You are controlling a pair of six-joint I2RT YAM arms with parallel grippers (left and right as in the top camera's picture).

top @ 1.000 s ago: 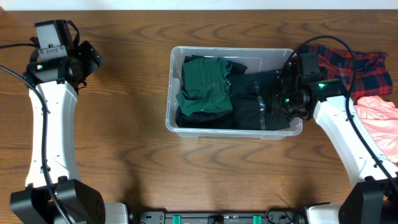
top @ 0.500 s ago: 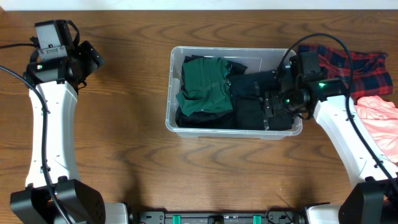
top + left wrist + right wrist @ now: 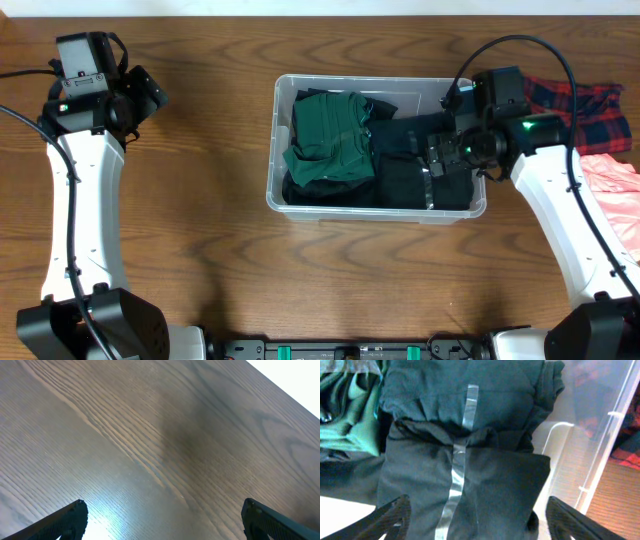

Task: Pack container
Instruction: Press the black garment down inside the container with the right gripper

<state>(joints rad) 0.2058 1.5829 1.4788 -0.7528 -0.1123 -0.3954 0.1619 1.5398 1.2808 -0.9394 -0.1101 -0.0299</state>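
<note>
**Right claw over the bin's right end, loose clothes just beyond it**

The container [image 3: 350, 213] sits in the middle of the counter [image 3: 200, 230], its long axis running left to right between the two arms. A green garment [image 3: 325, 135] fills its left half and dark folded clothes [image 3: 465, 475] fill its right half.

The right claw [image 3: 480, 522] hangs directly above that dark pile, inside the line of the right-hand wall. Its fingers are spread wide and there is nothing between them.

Outside the bin, on its right side, a plaid cloth [image 3: 575, 100] and a pink cloth [image 3: 610, 190] lie on the counter. Both are on the far side of the right arm from the bin. If these are next to be packed, the reach is outward to the right, away from the bin, and the right arm is plainly the nearer one.

The left claw [image 3: 167, 522] is well apart, over bare wood at the far left, also spread wide and empty.
</note>
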